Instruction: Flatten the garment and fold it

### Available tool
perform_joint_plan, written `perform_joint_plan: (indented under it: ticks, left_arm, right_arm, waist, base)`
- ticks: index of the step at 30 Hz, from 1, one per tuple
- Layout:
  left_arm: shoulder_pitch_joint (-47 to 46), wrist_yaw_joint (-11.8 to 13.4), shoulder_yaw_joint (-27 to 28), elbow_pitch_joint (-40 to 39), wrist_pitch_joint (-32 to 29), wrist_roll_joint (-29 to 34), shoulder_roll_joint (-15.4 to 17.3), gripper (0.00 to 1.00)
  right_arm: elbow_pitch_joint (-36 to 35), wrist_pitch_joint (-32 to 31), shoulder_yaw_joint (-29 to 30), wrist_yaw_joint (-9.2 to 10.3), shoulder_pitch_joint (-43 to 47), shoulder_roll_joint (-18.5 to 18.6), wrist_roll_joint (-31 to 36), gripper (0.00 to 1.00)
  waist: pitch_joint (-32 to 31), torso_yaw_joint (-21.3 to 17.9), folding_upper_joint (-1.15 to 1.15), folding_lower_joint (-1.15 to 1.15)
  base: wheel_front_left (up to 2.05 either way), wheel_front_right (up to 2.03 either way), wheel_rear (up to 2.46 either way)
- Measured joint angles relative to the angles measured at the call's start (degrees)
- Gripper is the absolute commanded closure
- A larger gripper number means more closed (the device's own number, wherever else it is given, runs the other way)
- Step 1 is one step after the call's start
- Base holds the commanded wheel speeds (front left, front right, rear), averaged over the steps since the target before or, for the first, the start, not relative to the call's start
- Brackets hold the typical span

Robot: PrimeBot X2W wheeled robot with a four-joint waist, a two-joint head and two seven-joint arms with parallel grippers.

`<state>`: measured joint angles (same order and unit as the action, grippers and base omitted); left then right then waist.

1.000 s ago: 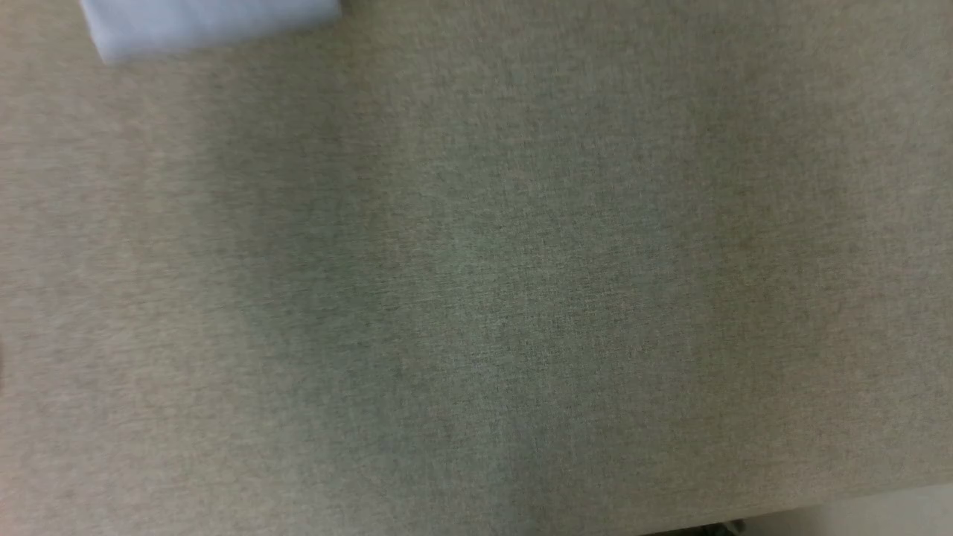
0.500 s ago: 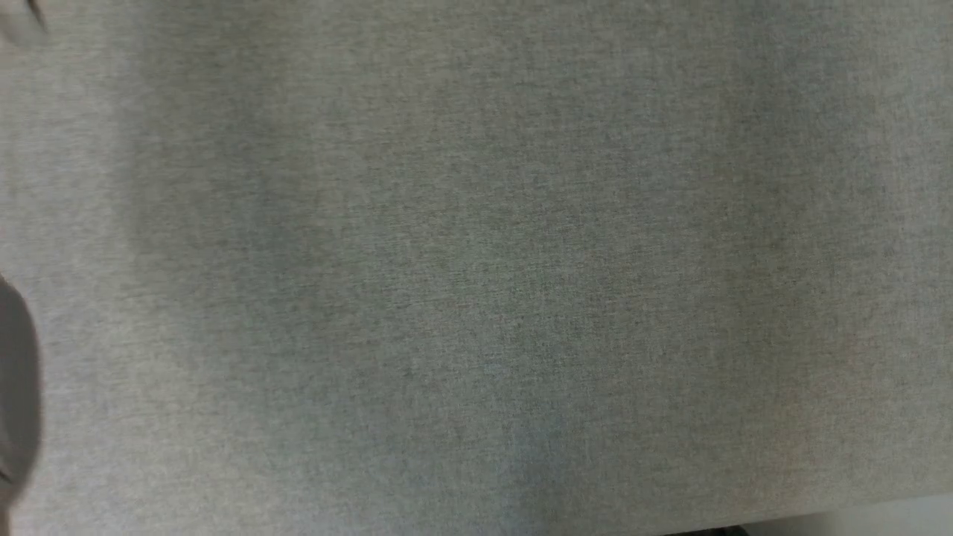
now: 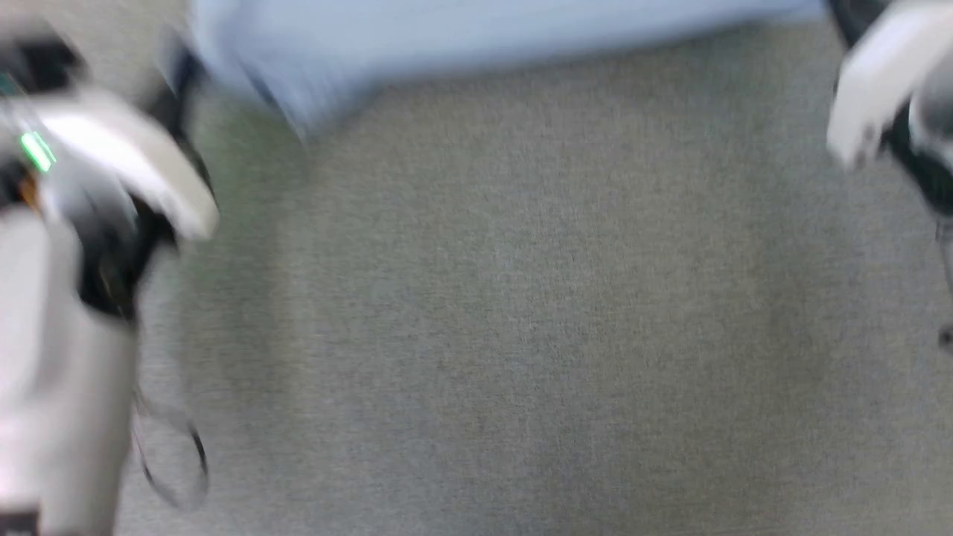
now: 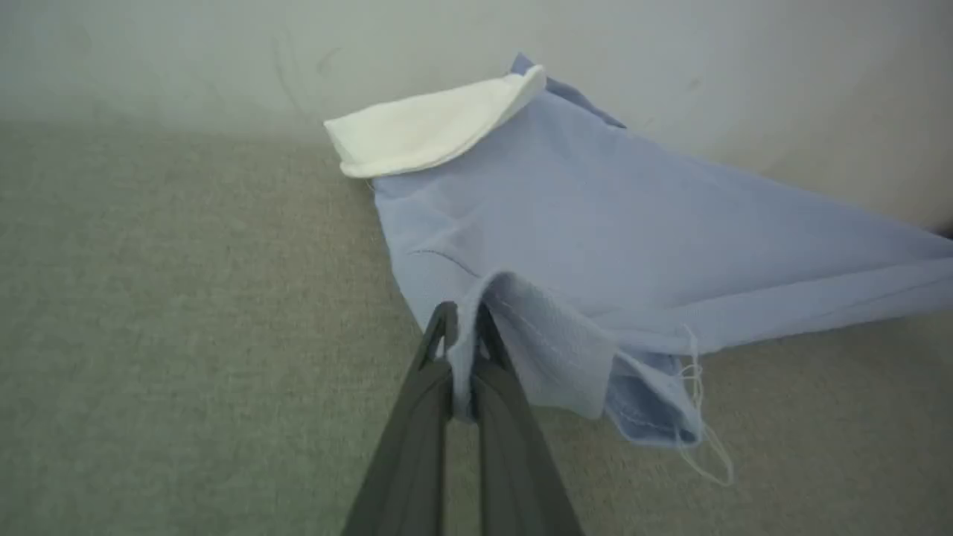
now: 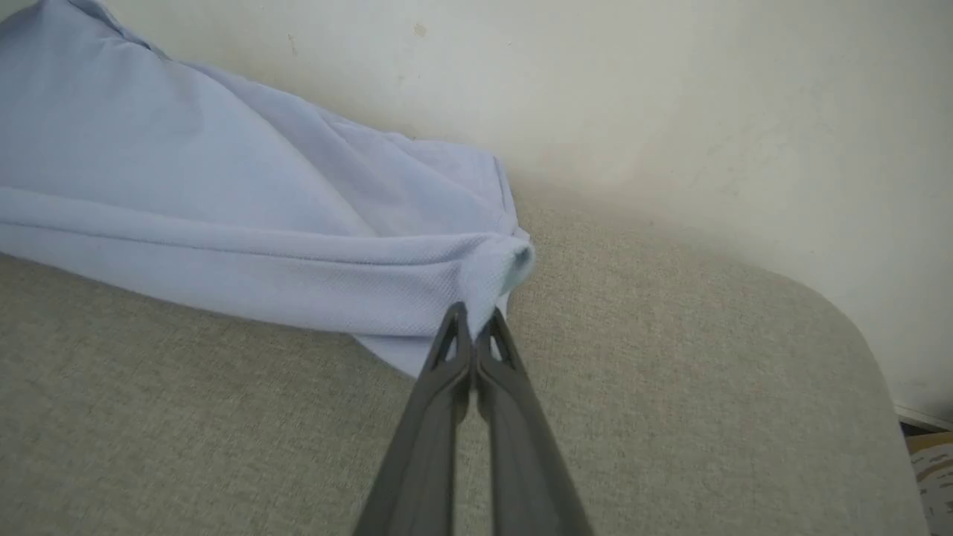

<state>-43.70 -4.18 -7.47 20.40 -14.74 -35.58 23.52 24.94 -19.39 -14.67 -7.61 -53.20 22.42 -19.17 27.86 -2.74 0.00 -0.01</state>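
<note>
- Nearest in the left wrist view, the left tool (image 4: 463,320) has its two dark fingers pressed together on a raised fold of the garment (image 4: 595,223). A stitched edge with loose threads (image 4: 700,417) hangs just beside the pinch.
- The right tool (image 5: 471,320) is likewise clamped on the garment, on a bunched corner at the opposite end, just above the grey table (image 5: 670,417).
- Between the two pinches the light blue cloth runs as one long band. It leaves the left tool toward the robot's right and the right tool toward its left, so the long axis lies crosswise in front of the robot.
- The blurred head view agrees: the garment is a blue strip along the top edge, with a pale arm at either side.
- Beyond the left tool, the white collar (image 4: 424,130) sits at the far end of the cloth, close against the wall (image 4: 744,59).
- Judgement: each arm holds its own end, neither being nearer. Drawing the band back evenly over the bare table should spread it.
</note>
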Motion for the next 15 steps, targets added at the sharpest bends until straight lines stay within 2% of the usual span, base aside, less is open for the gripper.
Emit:
perform_joint_plan:
  ticks: [3, 7, 11, 15]
  left_arm:
    - [10.84, -0.11, -0.20, -7.36, -5.49, -3.67, 0.22, 1.00]
    - [24.75, 1.89, 0.07, -17.77, -10.37, -6.84, 0.93, 1.00]
    - [36.53, 4.68, 0.51, -25.53, -13.02, -9.12, 0.99, 1.00]
    - [45.69, 7.78, 1.45, -29.63, -13.58, -10.77, 0.18, 1.00]
  right_arm:
    - [-5.54, -2.50, 1.62, 0.00, 8.89, 1.66, -3.55, 1.00]
    - [-12.91, -5.44, 6.08, 0.00, 21.63, 2.07, -5.61, 1.00]
    - [-19.16, -8.55, 11.46, 0.00, 33.18, 0.10, -5.37, 1.00]
    - [-24.77, -11.91, 16.00, 0.00, 42.52, -2.87, -3.05, 1.00]
  waist:
    - [-3.07, 0.82, 0.00, 0.00]
    - [-6.93, 1.94, 0.00, -0.01]
    - [-10.27, 2.92, 0.00, -0.02]
    - [-13.04, 3.63, 0.00, -0.01]
  base:
    - [0.00, 0.00, 0.00]
    - [0.00, 0.00, 0.00]
    - [0.00, 0.00, 0.00]
    - [0.00, 0.00, 0.00]
